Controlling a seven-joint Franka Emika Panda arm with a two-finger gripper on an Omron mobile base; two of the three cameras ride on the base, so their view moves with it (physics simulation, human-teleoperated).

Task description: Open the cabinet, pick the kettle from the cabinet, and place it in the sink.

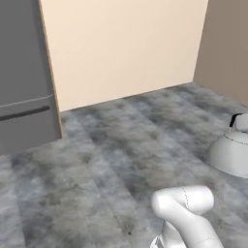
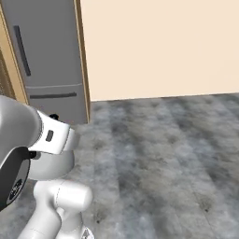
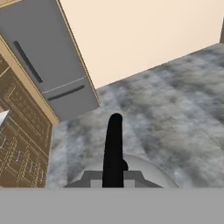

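Hand view: kettle (image 3: 148, 173) in closed tool (image 3: 114, 177)

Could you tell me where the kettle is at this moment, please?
The kettle sits at the right edge of the left base view, above the grey stone-look floor; in the hand view its black handle rises between the fingers.

No readable text, labels or numbers anywhere
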